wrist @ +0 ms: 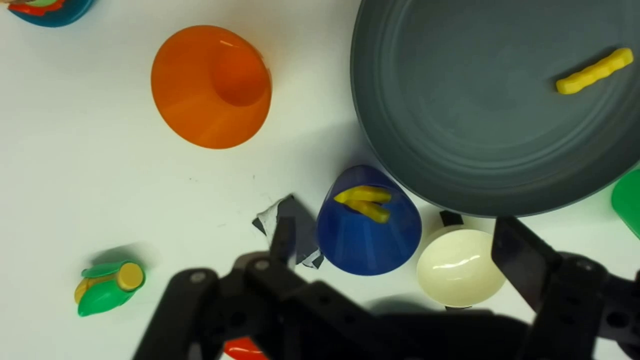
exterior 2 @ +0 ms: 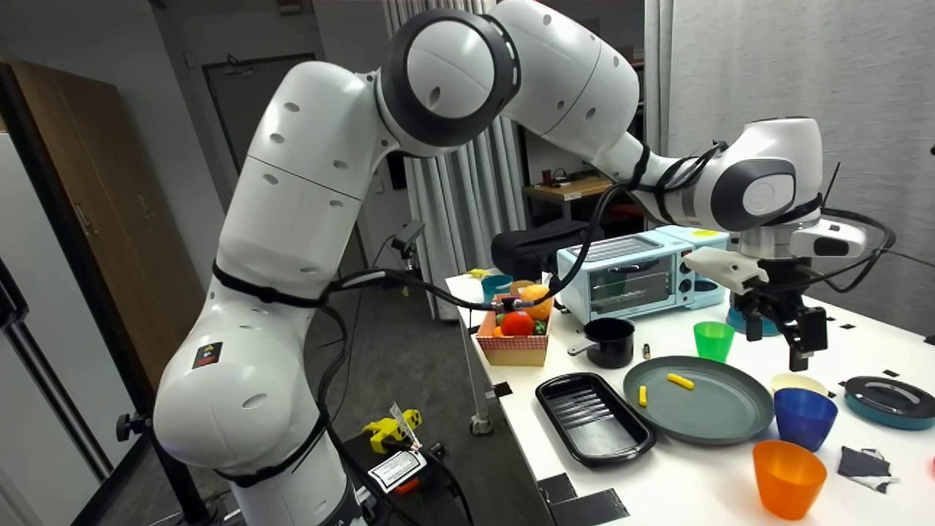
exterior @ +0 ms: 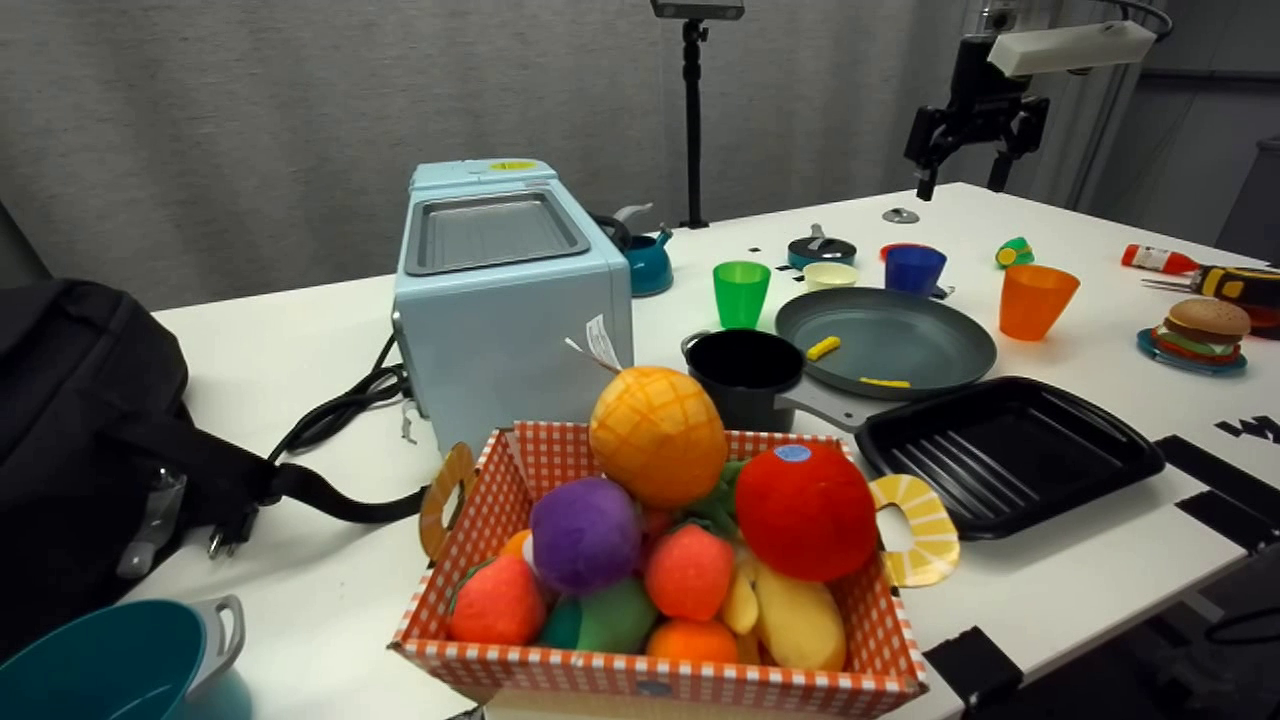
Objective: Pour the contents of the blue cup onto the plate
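Currently, the claw (exterior: pixel 962 183) hangs in the air over the table (wrist: pixel 135 165), its 2 fingers (wrist: pixel 525 260) spread wide and holding nothing. Lower down, the blue cup (wrist: pixel 369 245) stands upright; the wrist view shows it between the fingers, but closer to 1 of them. Inside the cup are visible 2 yellow pieces (wrist: pixel 370 194).

It seems to me that the step in hand is to come down and grasp this cup. To do it well, I would first bring the cup to the middle between the fingers. Just beside it is a cream bowl (wrist: pixel 460 270), so 1 finger must enter the narrow gap without pushing this bowl; a small turn of the claw could help. The cup becomes wider toward its lip, therefore a grip may slide; firm but gentle pressure, a little under the lip, should be safer.

Next to the cup lies the plate (wrist: pixel 475 110); whether they touch, I cannot tell. On the plate there are 2 more yellow pieces (exterior 2: pixel 681 380), as both exterior views show. The lift should go straight up until the cup is higher than the rim, and then the tipping should be slow and low over the middle, so that nothing rolls away. Farther out are the orange cup (wrist: pixel 200 105) and the black tray (exterior 2: pixel 595 418), better left untouched.
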You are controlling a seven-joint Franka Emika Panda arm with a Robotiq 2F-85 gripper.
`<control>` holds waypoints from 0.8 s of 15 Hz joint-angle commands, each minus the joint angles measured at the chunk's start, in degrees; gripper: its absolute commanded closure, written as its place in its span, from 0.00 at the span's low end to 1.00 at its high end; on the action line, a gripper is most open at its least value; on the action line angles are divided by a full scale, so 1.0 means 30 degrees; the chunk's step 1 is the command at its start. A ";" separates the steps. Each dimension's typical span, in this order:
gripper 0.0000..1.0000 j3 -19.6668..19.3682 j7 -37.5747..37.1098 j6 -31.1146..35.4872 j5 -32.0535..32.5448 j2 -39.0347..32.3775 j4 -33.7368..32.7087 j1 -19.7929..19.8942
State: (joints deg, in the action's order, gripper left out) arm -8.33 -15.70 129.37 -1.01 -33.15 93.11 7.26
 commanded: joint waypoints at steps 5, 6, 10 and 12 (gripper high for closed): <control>0.00 -0.0217 0.0043 -0.1081 -0.0004 -0.2625 -0.3065 0.0177; 0.00 -0.0262 0.0060 -0.1198 0.0001 -0.3092 -0.3653 0.0239; 0.00 -0.0243 0.0074 -0.1509 -0.0108 -0.4702 -0.5583 0.0420; 0.00 -0.0223 -0.0052 -0.1634 -0.0146 -0.5453 -0.6476 0.0428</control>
State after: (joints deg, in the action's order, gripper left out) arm -8.90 -15.70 127.63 -1.03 -44.76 81.02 8.17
